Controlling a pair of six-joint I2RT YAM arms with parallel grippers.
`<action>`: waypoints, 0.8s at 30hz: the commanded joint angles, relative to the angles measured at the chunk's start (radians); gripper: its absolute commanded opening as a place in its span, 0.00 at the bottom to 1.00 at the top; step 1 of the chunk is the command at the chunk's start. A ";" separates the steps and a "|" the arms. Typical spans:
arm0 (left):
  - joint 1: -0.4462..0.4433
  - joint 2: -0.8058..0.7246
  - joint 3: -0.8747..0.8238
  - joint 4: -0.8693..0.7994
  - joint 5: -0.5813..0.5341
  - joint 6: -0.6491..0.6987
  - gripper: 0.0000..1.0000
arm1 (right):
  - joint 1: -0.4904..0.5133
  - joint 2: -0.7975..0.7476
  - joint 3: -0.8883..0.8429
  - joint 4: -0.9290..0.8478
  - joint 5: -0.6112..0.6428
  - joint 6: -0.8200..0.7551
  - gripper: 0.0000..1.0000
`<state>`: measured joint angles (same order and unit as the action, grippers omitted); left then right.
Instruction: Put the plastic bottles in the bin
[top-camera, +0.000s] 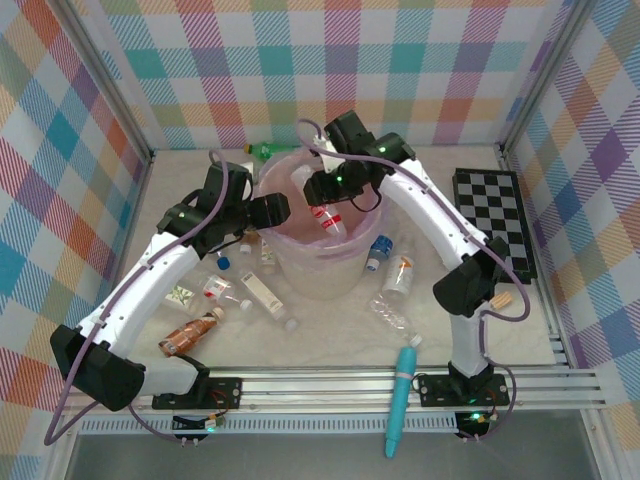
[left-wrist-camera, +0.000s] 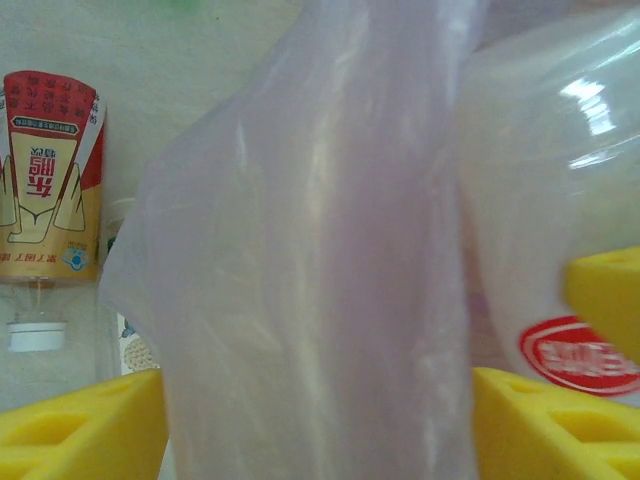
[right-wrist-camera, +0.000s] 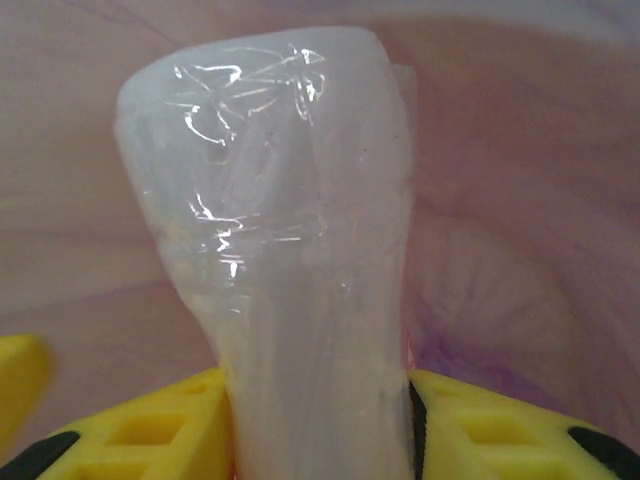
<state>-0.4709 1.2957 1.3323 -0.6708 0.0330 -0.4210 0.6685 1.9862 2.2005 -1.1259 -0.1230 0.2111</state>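
Bottles are being binned: one clear bottle with a red label (top-camera: 330, 218) is over the pink-lined bin (top-camera: 300, 278). The right hand (top-camera: 316, 187), over the bin's mouth, has this bottle (right-wrist-camera: 280, 280) between its fingers. The left hand (top-camera: 272, 208), at the bin's left rim, is open around the pink bag liner (left-wrist-camera: 310, 260). Around the bin's base on the surface (top-camera: 480, 330), about ten bottles remain, including a copper-brown one (top-camera: 188, 335).

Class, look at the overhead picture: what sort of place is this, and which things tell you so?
Probably a robot test cell, not a home: plaid-patterned walls box in a pale table, an aluminium rail carries the arm bases, and a black-and-white checkered board lies at the right.
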 joint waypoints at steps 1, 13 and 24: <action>-0.012 -0.006 0.033 0.002 -0.010 0.022 0.75 | 0.019 0.027 -0.062 -0.002 0.071 -0.016 0.44; -0.014 0.011 0.041 0.004 -0.015 0.030 0.75 | 0.037 0.067 -0.332 0.187 0.122 0.068 0.56; -0.014 0.000 0.035 -0.006 -0.031 0.039 0.75 | 0.037 0.010 -0.271 0.147 0.070 0.035 0.83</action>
<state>-0.4755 1.3018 1.3449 -0.6750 0.0162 -0.3992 0.7002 2.0487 1.8606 -0.9504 -0.0231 0.2699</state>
